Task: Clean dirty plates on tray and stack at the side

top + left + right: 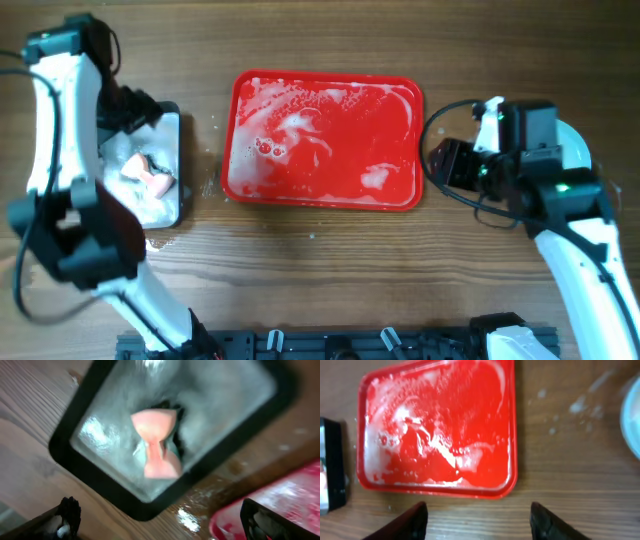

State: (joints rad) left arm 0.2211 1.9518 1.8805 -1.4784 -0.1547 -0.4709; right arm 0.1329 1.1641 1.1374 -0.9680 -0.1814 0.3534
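while both tools stand wide open and empty, the left tool (162, 521) hangs over the pan (95, 479), where a pink sponge (156, 442) lies free, and the right tool (480, 521) hangs above the tabletop (570, 460) just beside the tray (512, 420). the tray carries suds only, no plates. the plates (577, 148) lie at the far right, well apart from the tray, mostly hidden under the right arm; their number cannot be told. judged step: cleaning and stacking look finished. the next move likely calls only for lifting both arms clear without nudging the plates.
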